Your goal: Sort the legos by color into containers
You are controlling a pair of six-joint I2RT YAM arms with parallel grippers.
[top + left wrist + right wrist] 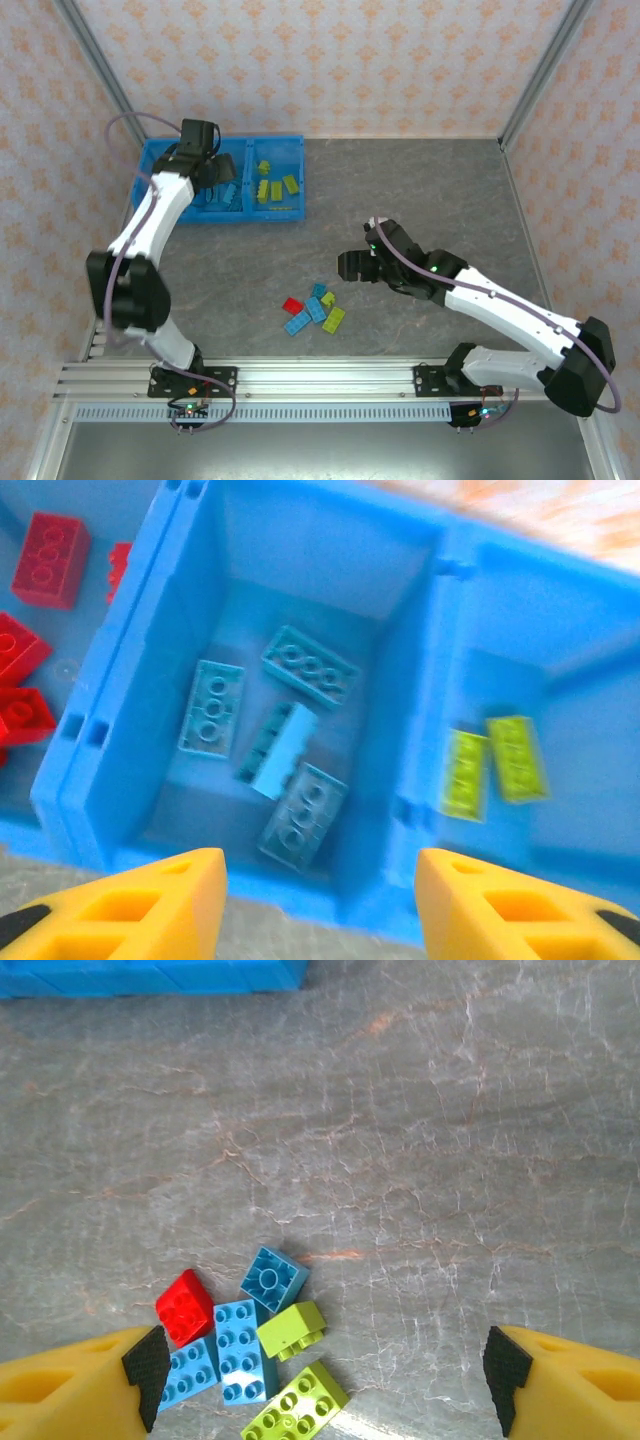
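As seen from overhead, located the left tool (213,172) above the containers (275,218), a bright blue tray at the far left of the desk (430,190). Located the right tool (352,266) over the desk, just up and right of the loose legos (315,310) lying near the front centre.

From the left wrist, looked down at a slant into the middle bin. Showed the left tool (318,880) spread and pinching nothing. Showed four light blue bricks (300,740) in that bin, one tipped on its side, with red bricks (45,545) in the bin to one side and lime green bricks (490,770) in the other. Risked clipping a dividing wall (400,730) and jolting the tray if lowered from there.

From the right wrist, showed the right tool (322,1380) spread wide and empty above the heap. Counted one red brick (185,1305), three light blue and two lime green, packed close together. Risked trapping a neighbour of another colour when closing on one, so carrying it to the wrong bin, or scattering the heap.

Found no brand, label or readable writing anywhere.
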